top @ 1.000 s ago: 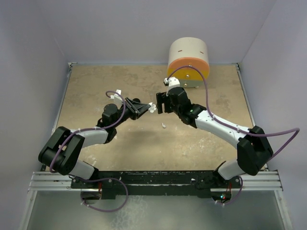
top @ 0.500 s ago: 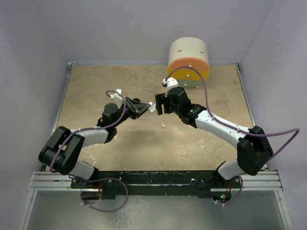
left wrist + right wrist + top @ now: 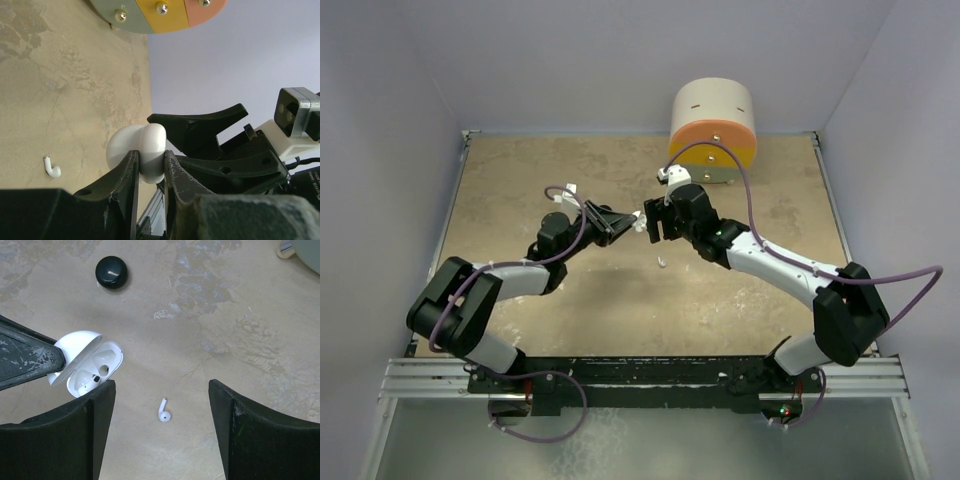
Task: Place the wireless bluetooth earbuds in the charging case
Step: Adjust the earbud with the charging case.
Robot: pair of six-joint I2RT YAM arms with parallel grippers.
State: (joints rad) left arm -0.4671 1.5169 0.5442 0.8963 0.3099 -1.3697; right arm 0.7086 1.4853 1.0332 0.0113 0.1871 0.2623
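My left gripper (image 3: 620, 222) is shut on the white charging case (image 3: 141, 150) and holds it above the table. The case (image 3: 92, 367) shows in the right wrist view with its lid open. One white earbud (image 3: 88, 384) sits in one socket and the other socket is empty. A second white earbud (image 3: 164, 411) lies loose on the table, directly below the gap of my right gripper (image 3: 160, 435), which is open and holds nothing. In the top view this earbud (image 3: 662, 263) lies just in front of the two grippers, whose tips almost meet; the right gripper (image 3: 655, 225) is beside the case.
A small black round case (image 3: 111, 272) rests on the table beyond the white case. A tan and orange cylinder (image 3: 712, 130) stands at the back wall, and its coloured face (image 3: 160, 12) fills the top of the left wrist view. Purple walls close in the table.
The left arm has shifted slightly with the case still held. The right gripper has crept a little towards the case and stays open. The loose earbud has not moved.
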